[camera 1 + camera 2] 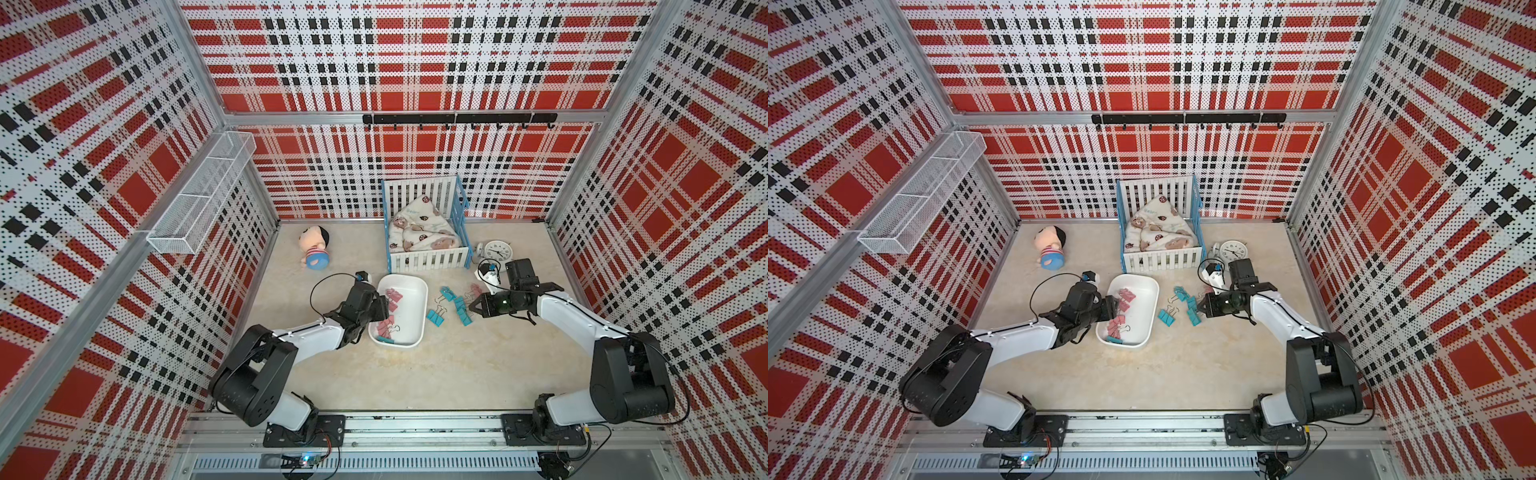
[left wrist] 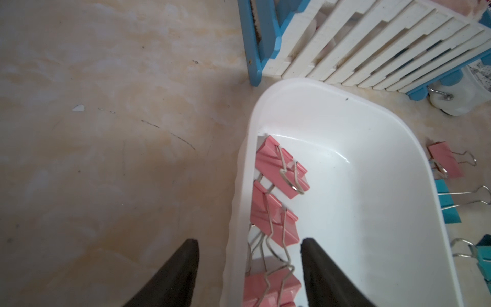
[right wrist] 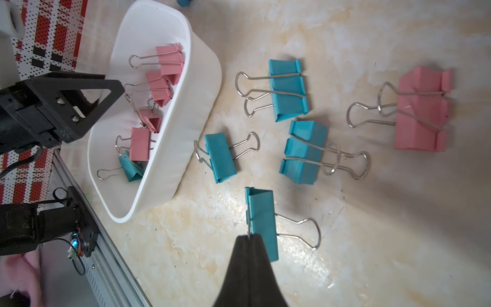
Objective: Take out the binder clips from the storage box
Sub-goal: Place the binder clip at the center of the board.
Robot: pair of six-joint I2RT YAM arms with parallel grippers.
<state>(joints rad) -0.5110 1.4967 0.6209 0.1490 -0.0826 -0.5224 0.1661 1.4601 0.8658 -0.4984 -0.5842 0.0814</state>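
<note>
Storage box (image 1: 413, 303) at mid-worktop, its far end just before the slatted crib (image 1: 428, 258). Several pink binder clips (image 2: 275, 220) lie in a row against one long wall, and one teal clip (image 3: 131, 168) lies at the near end. The other clips, mostly teal (image 3: 288, 90) with one pink (image 3: 421, 111), are already out on the worktop (image 1: 415, 374) beside the box.

The left tool (image 2: 249, 240) is spread partway and straddles that wall, one finger outside the box and one inside. The wall and the clips' wire handles lie between the fingers. The right tool (image 3: 248, 236) is pressed together, its tips at the edge of a teal clip on the worktop (image 3: 261, 220). Whether it nips that clip's wire cannot be told.

Likely hazards:
- **Wall pinched instead of a clip:** closing from this pose would probably catch the wall, so a lift could tip the light box and spill it.
- **Clips dragged together:** the wire handles overlap, so one clip may pull its neighbour along.
- **Little finger room:** the clips hug the wall, leaving the inner finger scant space.
- **Box sliding:** a sideways push on the glossy surface could slide the box into the crib.

The worktop is pale marbled beige, shiny and lightly scuffed. It also carries a doll (image 1: 314, 247) and an alarm clock (image 1: 497, 250) near the back. Perforated plaid walls (image 1: 415, 54) in red, black and white enclose three sides. A wire-mesh basket (image 1: 199, 195) hangs on one side wall and a black hook rail (image 1: 457, 119) on the back wall.
</note>
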